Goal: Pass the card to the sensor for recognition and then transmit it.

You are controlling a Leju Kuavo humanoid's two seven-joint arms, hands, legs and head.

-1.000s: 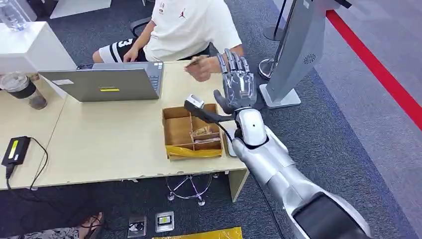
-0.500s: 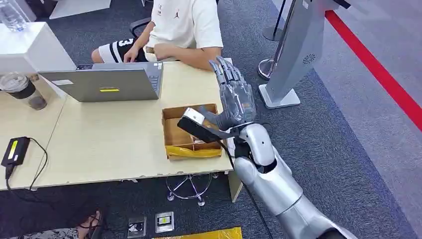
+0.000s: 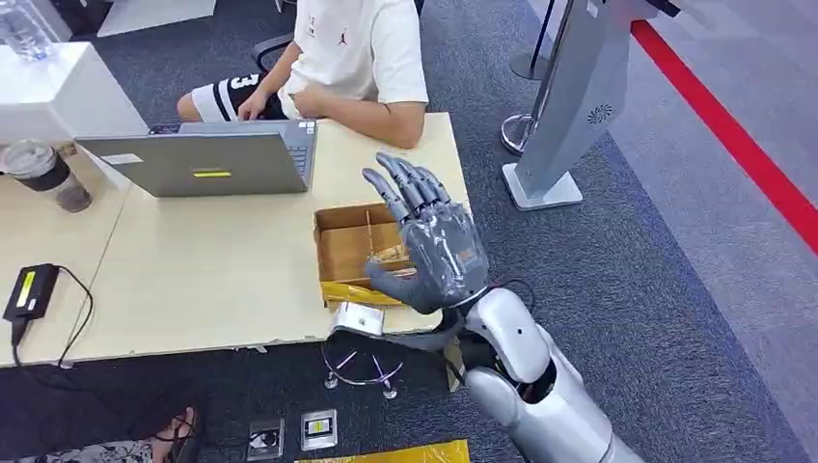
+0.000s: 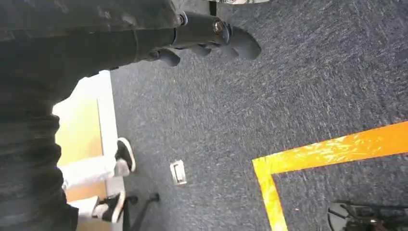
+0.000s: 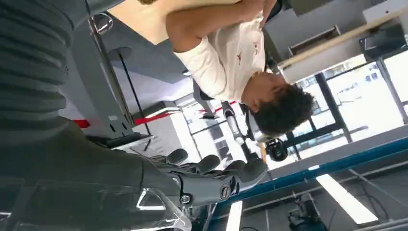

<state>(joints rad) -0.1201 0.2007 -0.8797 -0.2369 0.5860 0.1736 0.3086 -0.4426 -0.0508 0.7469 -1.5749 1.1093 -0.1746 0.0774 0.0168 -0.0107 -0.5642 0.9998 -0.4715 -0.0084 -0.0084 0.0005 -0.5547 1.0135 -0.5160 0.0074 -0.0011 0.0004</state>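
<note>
- On the far left of my head view I see a black power adapter with its cable, lying on the pale wooden table.
- Behind it, at the table's far edge, stands a lidded cup.
- Next comes an open grey laptop, its back toward me.
- A person in a white T-shirt sits behind the table, one forearm resting on its far edge.
- A brown cardboard box with dividers sits on the table's right part, yellow tape along its near rim.
- My right hand hovers over that box, palm empty, fingers spread and pointing away from me, thumb out to the side.
- I cannot make out the card anywhere; the box compartments are partly hidden by the hand.
- A grey kiosk stand rises from the carpet right of the table.
- In the left wrist view my left hand hangs above carpet, fingers curled loosely, holding nothing.
</note>
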